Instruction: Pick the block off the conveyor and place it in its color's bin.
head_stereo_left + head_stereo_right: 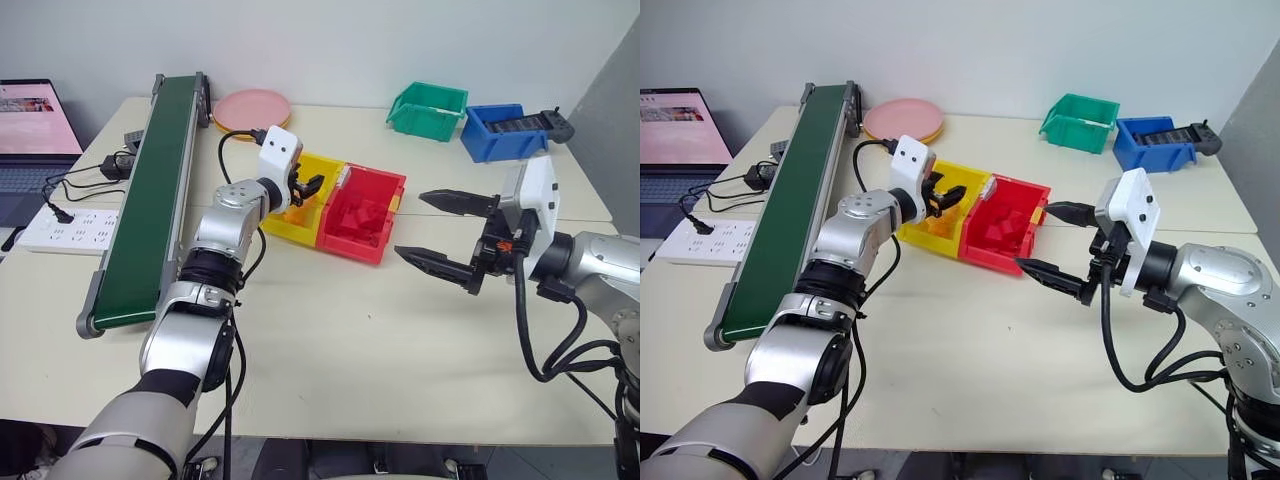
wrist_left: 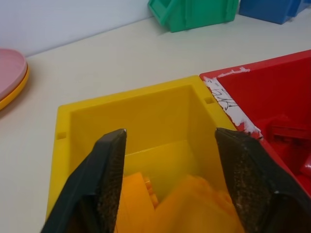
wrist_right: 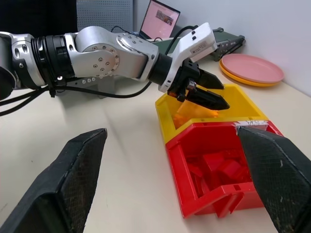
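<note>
My left gripper (image 1: 305,190) hangs open over the yellow bin (image 1: 325,165), its fingers (image 2: 109,170) spread wide above the inside. Just under them, an orange-yellow block (image 2: 194,204) shows blurred inside the bin, beside another orange piece (image 2: 136,194); nothing is pinched between the fingers. The block also shows below the left fingertips in the right wrist view (image 3: 193,114). The dark green conveyor (image 1: 155,190) runs along the table's left side with a bare belt. My right gripper (image 1: 410,225) is open in the air, right of the red bin (image 1: 385,178), holding nothing.
The red bin, joined to the yellow one, holds red pieces. A green bin (image 1: 430,108) and a blue bin (image 1: 500,130) stand at the back right, and a pink plate (image 1: 250,107) at the back. A power strip (image 1: 65,230), cables and a laptop (image 1: 35,120) lie left of the conveyor.
</note>
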